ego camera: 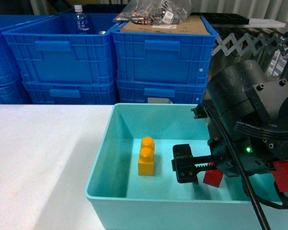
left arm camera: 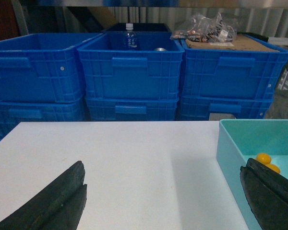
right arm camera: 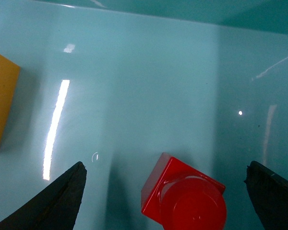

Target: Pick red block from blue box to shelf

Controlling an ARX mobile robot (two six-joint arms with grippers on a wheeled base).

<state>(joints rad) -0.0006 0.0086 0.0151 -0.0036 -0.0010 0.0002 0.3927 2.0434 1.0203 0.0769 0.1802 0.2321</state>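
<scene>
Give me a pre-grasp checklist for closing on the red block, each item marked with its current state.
1. Right tool open: ok, fingers spread wide.
2. Red block between the fingers: ok, though nearer the right finger.
3. Block upright, stud up: ok.
4. Yellow brick out of the way: ok, it stands apart to the left.
5. Tool low enough inside the blue box to grip: cannot tell.
6. Left tool out of the way: ok, open over the white table, outside the box.
</scene>
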